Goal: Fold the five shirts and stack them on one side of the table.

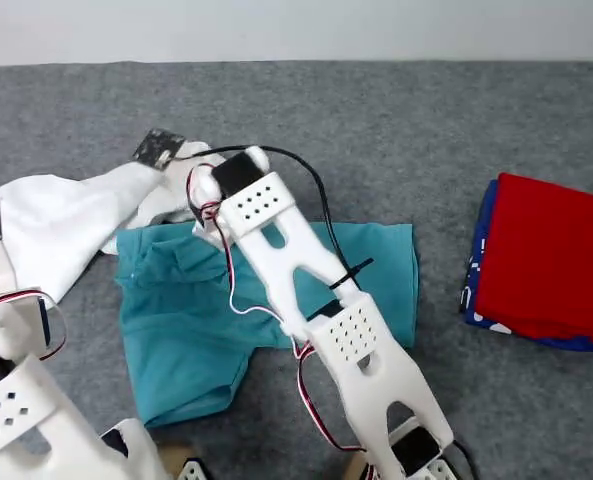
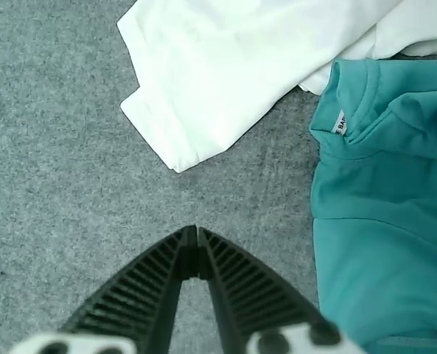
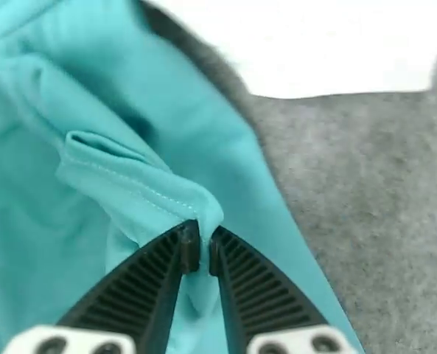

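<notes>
A teal shirt [image 1: 191, 320] lies spread and rumpled in the middle of the grey table [image 1: 426, 130]. My right gripper [image 3: 201, 247] is shut on a raised fold of the teal shirt [image 3: 130, 169] near its far left corner, beside a white shirt [image 1: 66, 225]. The right arm [image 1: 306, 280] stretches diagonally over the teal cloth. Shut with nothing in it, my left gripper [image 2: 197, 247] hangs over bare table, close to the white shirt's sleeve [image 2: 196, 96] and the teal collar [image 2: 351, 118]. A folded red shirt [image 1: 551, 250] rests on a folded blue one [image 1: 474, 275] at the right.
The white shirt lies crumpled at the far left, touching the teal shirt's edge. The left arm [image 1: 16, 410] stands at the near left corner. Bare grey table runs along the back and between the teal shirt and the folded stack.
</notes>
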Robot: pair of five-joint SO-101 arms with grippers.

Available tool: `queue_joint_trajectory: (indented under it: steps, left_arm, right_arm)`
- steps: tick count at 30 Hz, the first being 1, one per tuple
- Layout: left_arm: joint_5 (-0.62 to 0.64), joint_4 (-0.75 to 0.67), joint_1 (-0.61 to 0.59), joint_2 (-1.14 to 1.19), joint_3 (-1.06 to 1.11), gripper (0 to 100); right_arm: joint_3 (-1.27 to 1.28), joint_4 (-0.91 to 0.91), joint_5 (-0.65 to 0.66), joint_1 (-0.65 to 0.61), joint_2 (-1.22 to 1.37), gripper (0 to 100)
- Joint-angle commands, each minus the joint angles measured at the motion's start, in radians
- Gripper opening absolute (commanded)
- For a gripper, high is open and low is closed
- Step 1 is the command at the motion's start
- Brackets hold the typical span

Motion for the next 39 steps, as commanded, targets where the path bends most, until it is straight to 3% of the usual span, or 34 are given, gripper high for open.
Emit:
queue_joint_trajectory:
  steps: [1,4,9,19,27,32,39]
  left_arm:
    - [0.003,0.006,0.002,-0.002,-0.004,0]
    - [0.003,0.006,0.002,-0.002,-0.004,0]
    - [0.003,0.005,0.006,-0.002,-0.004,0]
    - [0.003,-0.002,0.006,0.006,-0.002,1]
    - [0.002,-0.002,0.009,0.173,-0.01,9]
    - [-0.104,0.005,0.127,0.354,-0.091,9]
    - [-0.259,-0.002,0.322,0.562,-0.217,10]
  right_arm:
    - [-0.002,-0.038,-0.058,0.021,-0.073,1.3]
    - [-0.005,-0.027,-0.064,0.012,-0.027,4.0]
    - [-0.005,0.031,-0.132,0.008,-0.01,19.8]
    - [0.066,0.17,-0.144,0.012,-0.166,19.7]
    - [0.45,0.17,-0.152,-0.004,-0.49,19.7]
    - [0.605,0.17,-0.152,0.027,-0.719,19.7]
    - [0.758,0.17,-0.152,0.197,-0.998,19.8]
